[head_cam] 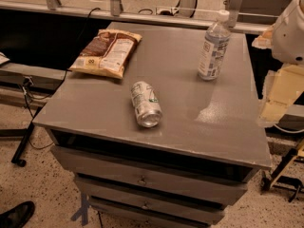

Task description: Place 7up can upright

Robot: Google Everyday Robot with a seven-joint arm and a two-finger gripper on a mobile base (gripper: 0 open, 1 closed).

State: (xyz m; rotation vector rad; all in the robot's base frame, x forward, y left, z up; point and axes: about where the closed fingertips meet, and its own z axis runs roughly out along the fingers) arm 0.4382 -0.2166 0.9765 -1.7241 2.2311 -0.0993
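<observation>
The 7up can point(146, 103), silver-white with green lettering, lies on its side near the middle of the grey cabinet top point(95, 108). One shiny metal end faces the front edge. My arm's white joint point(292, 30) shows at the right edge of the camera view. Below it, my gripper point(278, 96) appears as pale yellowish parts, off the right side of the cabinet. It is well to the right of the can and touches nothing on the top.
A clear plastic water bottle point(213, 49) stands upright at the back right of the top. A brown and yellow chip bag point(107, 52) lies flat at the back left. The cabinet has drawers point(142, 179) below. A shoe point(16, 215) shows on the floor at lower left.
</observation>
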